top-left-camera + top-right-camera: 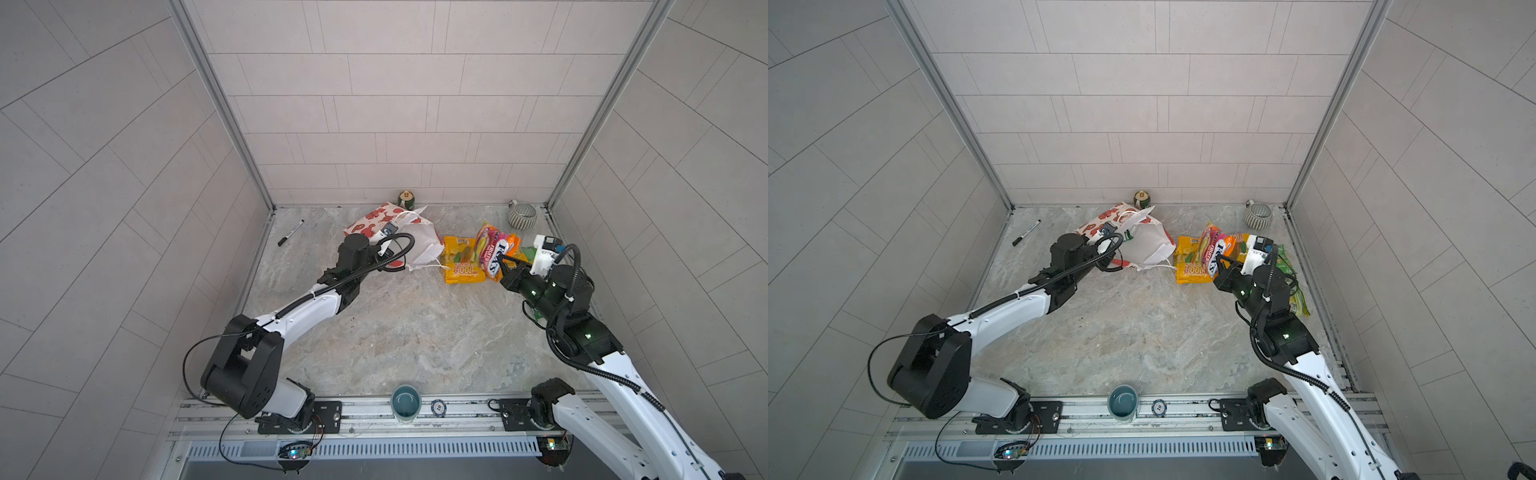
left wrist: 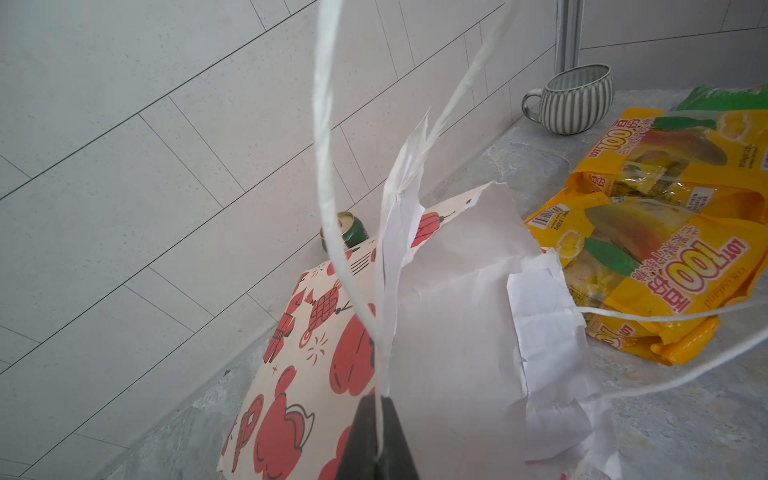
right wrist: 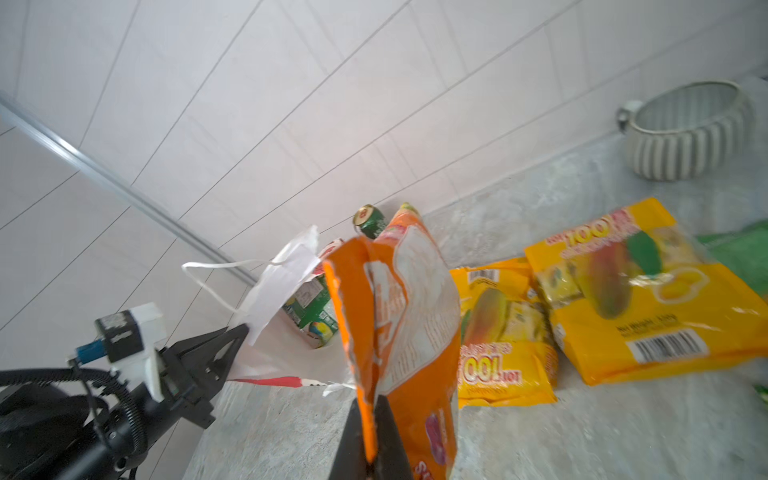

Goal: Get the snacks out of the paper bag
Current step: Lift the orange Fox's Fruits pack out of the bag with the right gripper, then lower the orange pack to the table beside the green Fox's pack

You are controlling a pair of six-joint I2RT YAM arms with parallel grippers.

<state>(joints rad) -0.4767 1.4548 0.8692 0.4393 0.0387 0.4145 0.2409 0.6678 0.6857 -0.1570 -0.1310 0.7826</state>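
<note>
Bench (image 1: pixel 395 332) carries most things. Paper bag (image 1: pixel 419 245), upper centre of both top views, lies on its side with a ragged mouth rim. Left pincer (image 2: pixel 378 436) is clamped shut on that rim; a harder pull likely rips the paper and the mouth flops over the green packet (image 3: pixel 316 311) inside. Red-orange packet (image 3: pixel 399 316), right of centre, is held up by the right pincer (image 3: pixel 370 449), shut on a thin edge. Glossy film may slip and drop onto the yellow packets (image 1: pixel 463 259).
</note>
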